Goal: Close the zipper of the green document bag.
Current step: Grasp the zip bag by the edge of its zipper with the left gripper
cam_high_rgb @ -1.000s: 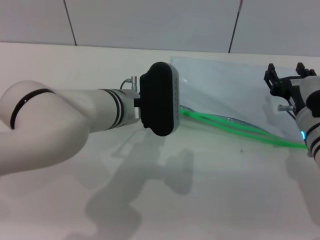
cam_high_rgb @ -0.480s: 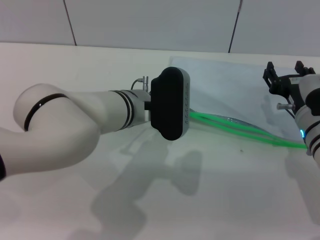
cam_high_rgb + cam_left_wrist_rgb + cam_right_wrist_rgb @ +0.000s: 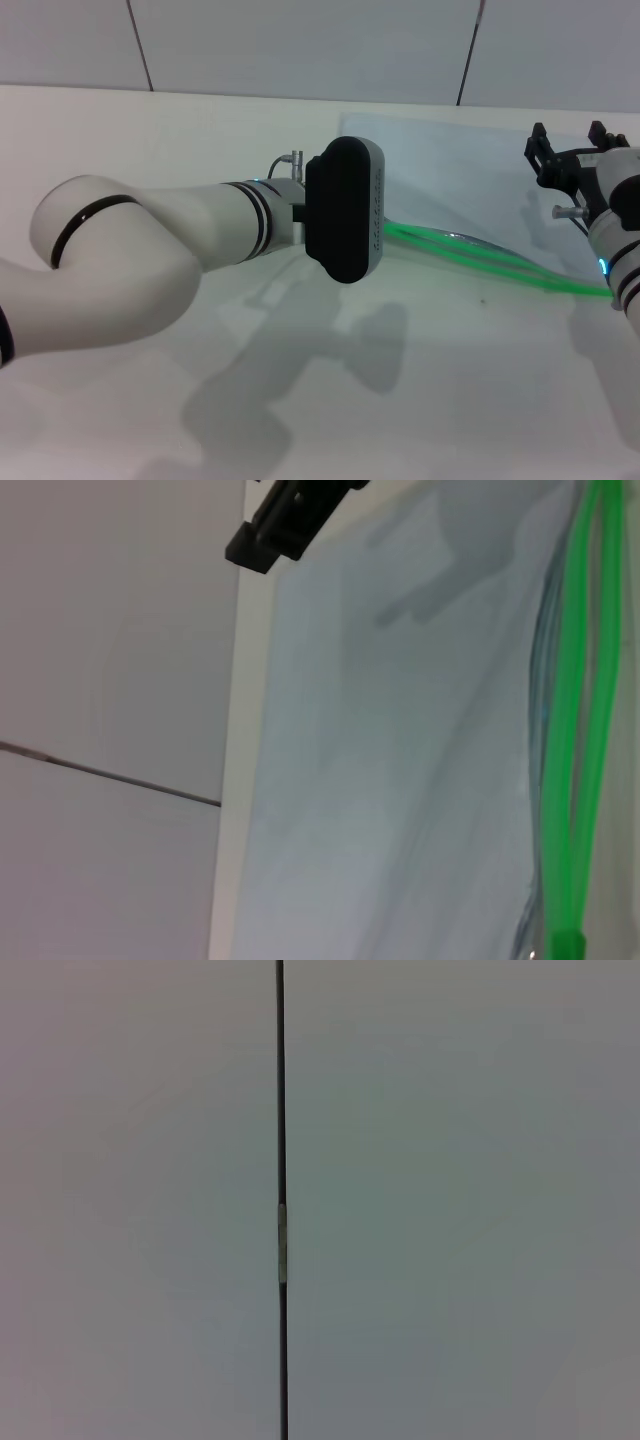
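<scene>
Head view shows the white table point(image 3: 420, 400) taking up most of the scene, matte and plain, with the left arm stretched across it, smooth white shell and a black rounded wrist housing that hides the left gripper point(image 3: 372, 215) completely, so I cannot tell whether its fingers are open or closed. The green document bag point(image 3: 460, 165) lies flat on the far right part of the table, a big rectangular pouch of thin, translucent pale blue-grey plastic, looks slick and floppy. The right gripper point(image 3: 570, 150) hangs over the bag's right end, black fingers spread apart with nothing between them. The zipper point(image 3: 490, 262) runs along the bag's near long edge, and both bright green strips bow apart from each other, so it's clearly not closed yet. In the left wrist view the two strips of the zipper point(image 3: 578, 710) meet at a small green slider point(image 3: 568, 945) at the end nearest the left arm. My take on doing this well: the left fingers need to pinch that little slider squarely, and the right side should pin the bag's far end down, because plastic this light would probably just slide along with the pull. Keep the pull low and in line with the strip so the two halves feed in straight.
</scene>
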`<state>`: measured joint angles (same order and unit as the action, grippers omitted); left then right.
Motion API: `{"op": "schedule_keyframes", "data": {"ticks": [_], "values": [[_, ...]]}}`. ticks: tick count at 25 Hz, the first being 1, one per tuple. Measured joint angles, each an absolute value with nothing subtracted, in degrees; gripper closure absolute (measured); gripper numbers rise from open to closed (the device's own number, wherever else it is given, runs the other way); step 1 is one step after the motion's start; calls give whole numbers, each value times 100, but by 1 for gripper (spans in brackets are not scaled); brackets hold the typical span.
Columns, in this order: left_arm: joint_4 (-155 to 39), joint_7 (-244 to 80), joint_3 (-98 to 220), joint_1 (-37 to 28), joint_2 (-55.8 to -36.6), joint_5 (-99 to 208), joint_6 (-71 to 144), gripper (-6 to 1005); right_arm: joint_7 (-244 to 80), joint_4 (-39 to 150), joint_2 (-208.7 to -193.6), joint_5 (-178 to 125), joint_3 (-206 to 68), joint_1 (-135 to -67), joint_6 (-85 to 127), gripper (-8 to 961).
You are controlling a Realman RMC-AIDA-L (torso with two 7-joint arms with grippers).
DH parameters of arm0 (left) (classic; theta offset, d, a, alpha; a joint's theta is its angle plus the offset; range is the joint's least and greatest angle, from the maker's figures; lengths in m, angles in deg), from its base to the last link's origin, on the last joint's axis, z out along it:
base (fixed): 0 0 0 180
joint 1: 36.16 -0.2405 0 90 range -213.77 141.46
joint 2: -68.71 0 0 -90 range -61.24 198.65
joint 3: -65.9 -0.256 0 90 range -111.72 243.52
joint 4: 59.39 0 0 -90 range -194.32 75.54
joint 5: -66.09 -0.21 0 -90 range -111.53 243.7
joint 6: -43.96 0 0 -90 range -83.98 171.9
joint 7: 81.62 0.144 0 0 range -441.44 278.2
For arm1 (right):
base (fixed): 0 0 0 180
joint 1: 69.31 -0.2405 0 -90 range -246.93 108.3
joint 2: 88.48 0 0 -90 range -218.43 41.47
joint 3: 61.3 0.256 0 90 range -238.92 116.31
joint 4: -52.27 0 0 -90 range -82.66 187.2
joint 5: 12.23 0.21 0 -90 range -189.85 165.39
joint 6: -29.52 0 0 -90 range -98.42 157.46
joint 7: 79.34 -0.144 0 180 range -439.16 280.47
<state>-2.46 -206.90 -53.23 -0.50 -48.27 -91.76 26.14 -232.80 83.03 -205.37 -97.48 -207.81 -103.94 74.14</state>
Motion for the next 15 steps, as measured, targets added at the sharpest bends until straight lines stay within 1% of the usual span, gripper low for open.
{"op": "schedule_keyframes", "data": {"ticks": [15], "values": [[-581,-20638,-5399,-2,-4827,-9155,3177,406,-23280,8296,-20537,-9748,-20781,-10439,7277,231]]}}
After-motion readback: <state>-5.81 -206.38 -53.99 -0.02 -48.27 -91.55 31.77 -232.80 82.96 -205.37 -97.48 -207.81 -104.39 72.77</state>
